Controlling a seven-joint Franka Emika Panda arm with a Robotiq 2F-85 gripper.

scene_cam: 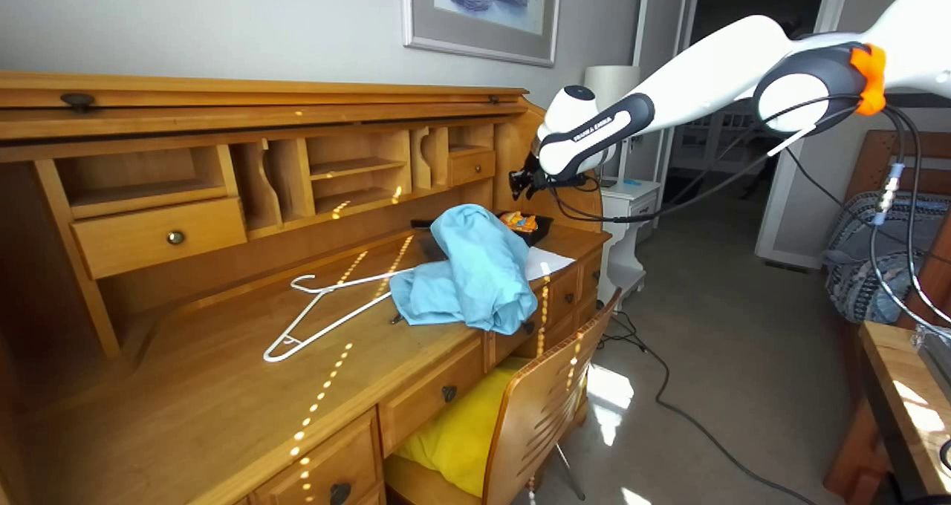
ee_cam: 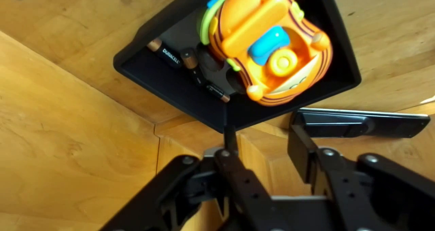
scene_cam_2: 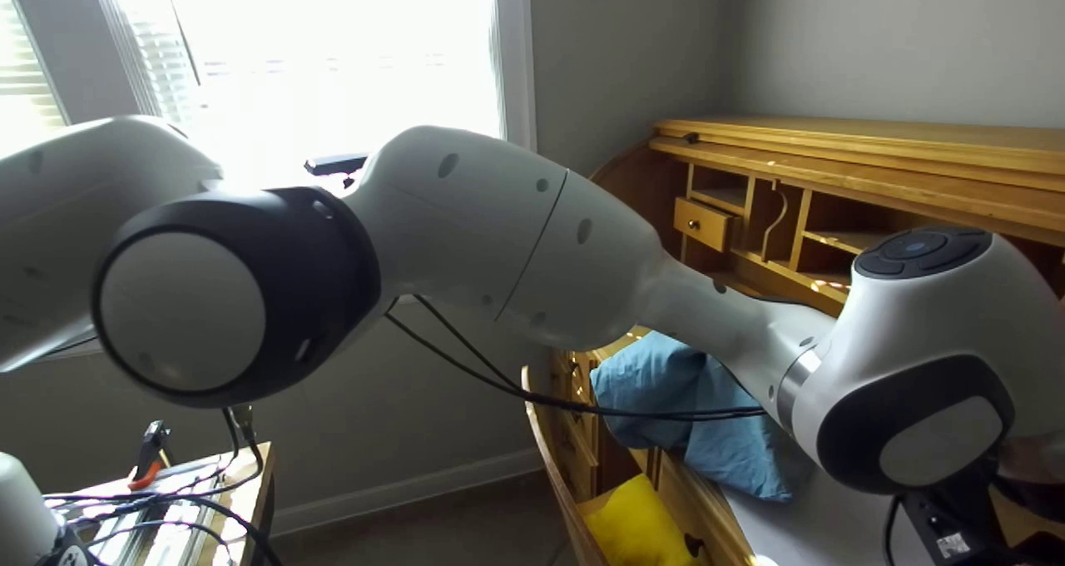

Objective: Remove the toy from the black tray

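The toy is an orange car with blue, yellow and green parts. It sits in the black tray, seen in the wrist view as toy (ee_cam: 251, 23) and tray (ee_cam: 166, 85). In an exterior view the toy (scene_cam: 520, 221) and tray (scene_cam: 547, 229) are at the far right end of the desk, partly behind the blue cloth. My gripper (ee_cam: 263, 141) is open, with nothing between its fingers. It is above the desk near a tray corner, apart from the toy. It also shows in an exterior view (scene_cam: 522, 182). The toy does not show in the view where the arm fills the foreground.
Several batteries (ee_cam: 193, 68) lie in the tray beside the toy. A black elongated object (ee_cam: 360, 124) lies beside the tray. A blue cloth (scene_cam: 483, 267) and a white hanger (scene_cam: 327, 323) lie on the desk (scene_cam: 186, 408). Cubbies (scene_cam: 356, 167) line its back. A chair (scene_cam: 542, 401) stands in front.
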